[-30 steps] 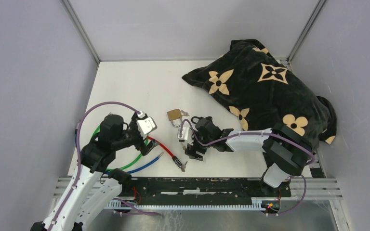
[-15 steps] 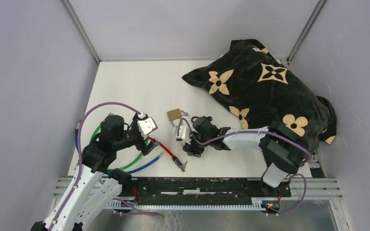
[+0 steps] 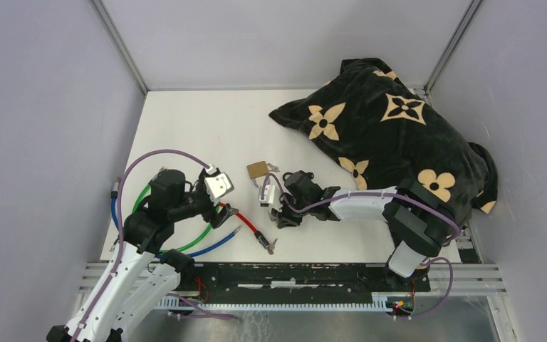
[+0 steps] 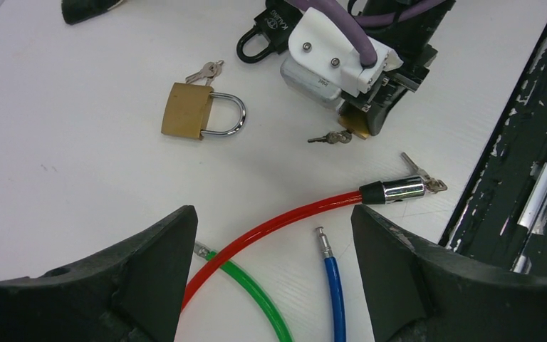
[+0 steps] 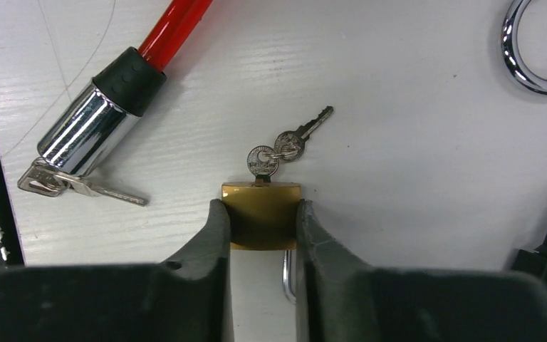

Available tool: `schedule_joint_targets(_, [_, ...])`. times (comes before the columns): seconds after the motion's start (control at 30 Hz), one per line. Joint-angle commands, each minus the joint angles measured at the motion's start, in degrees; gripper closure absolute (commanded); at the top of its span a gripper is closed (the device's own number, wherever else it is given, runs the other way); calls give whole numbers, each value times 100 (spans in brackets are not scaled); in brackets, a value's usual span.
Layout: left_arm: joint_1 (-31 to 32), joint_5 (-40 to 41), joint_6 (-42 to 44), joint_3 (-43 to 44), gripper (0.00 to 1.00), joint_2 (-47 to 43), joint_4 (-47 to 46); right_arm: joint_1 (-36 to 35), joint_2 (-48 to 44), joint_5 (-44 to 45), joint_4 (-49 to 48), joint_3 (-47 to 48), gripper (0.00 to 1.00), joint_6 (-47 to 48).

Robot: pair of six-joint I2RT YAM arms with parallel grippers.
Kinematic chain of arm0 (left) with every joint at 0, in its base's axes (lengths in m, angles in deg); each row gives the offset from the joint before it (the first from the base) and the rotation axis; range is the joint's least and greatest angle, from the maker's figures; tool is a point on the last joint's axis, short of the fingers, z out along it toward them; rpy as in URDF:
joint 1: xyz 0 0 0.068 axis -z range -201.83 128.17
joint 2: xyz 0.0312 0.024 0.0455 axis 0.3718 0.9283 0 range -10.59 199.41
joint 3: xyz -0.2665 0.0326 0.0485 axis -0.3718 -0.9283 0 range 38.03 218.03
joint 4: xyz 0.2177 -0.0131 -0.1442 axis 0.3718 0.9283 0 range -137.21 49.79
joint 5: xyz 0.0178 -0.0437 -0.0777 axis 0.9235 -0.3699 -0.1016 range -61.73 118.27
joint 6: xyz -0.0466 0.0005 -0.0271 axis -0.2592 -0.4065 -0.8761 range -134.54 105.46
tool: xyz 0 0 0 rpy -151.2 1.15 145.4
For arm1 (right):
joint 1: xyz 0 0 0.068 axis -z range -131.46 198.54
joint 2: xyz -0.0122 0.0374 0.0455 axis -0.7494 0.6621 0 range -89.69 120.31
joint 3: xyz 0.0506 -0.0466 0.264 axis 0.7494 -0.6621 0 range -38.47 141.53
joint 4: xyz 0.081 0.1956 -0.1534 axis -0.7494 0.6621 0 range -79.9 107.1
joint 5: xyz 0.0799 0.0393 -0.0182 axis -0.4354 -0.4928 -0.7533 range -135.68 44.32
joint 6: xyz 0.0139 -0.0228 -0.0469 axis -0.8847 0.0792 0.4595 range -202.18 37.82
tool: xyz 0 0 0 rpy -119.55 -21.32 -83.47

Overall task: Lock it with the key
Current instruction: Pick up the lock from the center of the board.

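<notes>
Brass glints from above on a bigger padlock [image 3: 258, 169], near where the right gripper [image 3: 279, 217] is down on the table [image 3: 185, 128]. From the left wrist, the left gripper [image 4: 274, 278] hangs wide apart over a red cable [image 4: 306, 207], holding nothing. From the right wrist, fingers [image 5: 199, 271] pinch the small padlock [image 5: 260, 217], key [image 5: 262, 160] in its base. Best hold the body firm and level while that key is turned.

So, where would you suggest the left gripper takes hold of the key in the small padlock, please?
Probably the key's round head, which sticks out of the padlock's base and lies flat. Come from above, on the side away from the right gripper pinching the padlock's body, and close across the head's edges. Keep clear of the spare key on its ring.
</notes>
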State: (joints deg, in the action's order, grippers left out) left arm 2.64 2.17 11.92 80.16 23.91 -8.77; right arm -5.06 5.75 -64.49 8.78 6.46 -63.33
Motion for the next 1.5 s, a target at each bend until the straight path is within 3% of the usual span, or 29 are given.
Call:
schedule_joint_targets(0.0, [-12, -383, -97, -13, 18, 2, -241, 9, 151, 57, 732, 78, 95, -132])
schedule_joint_targets(0.03, [-8, -366, 1, -62, 20, 10, -251, 16, 103, -36, 705, 117, 99, -208])
schedule_joint_targets(0.17, [-17, 108, 656, -404, 24, 194, -544, 151, -23, -851, 637, 341, 100, -529])
schedule_joint_targets(0.37, [150, -1689, 2091, -517, 24, 589, -623, 565, -349, -2414, 292, 369, 100, -1020])
schedule_joint_targets(0.53, [1070, -1972, 3846, -1201, 15, 620, -1168, 628, -659, -2983, 13, 394, 100, -1320])
schedule_joint_targets(0.63, [1791, -1805, 3803, -1497, 13, 856, -2111, 660, -745, -3235, -180, 386, 100, -1493])
schedule_joint_targets(0.73, [1946, -1847, 3932, -1433, 16, 1269, -2495, 702, -908, -3522, -272, 402, 100, -1580])
schedule_joint_targets(0.87, [1952, -1867, 4151, -1551, 42, 1404, -2735, 718, -1129, -3605, -246, 446, 100, -1595])
schedule_joint_targets(1.0, [1958, -1809, 4059, -1603, 52, 1526, -2892, 721, -1231, -3632, -276, 454, 100, -1628])
schedule_joint_targets(1.23, [1988, -1649, 3840, -1794, 47, 1537, -3607, 720, -1298, -3714, -549, 429, 100, -1874])
schedule_joint_targets(1.47, [2058, -1445, 3843, -1989, 51, 1547, -4141, 712, -1378, -3856, -916, 326, 100, -2242])
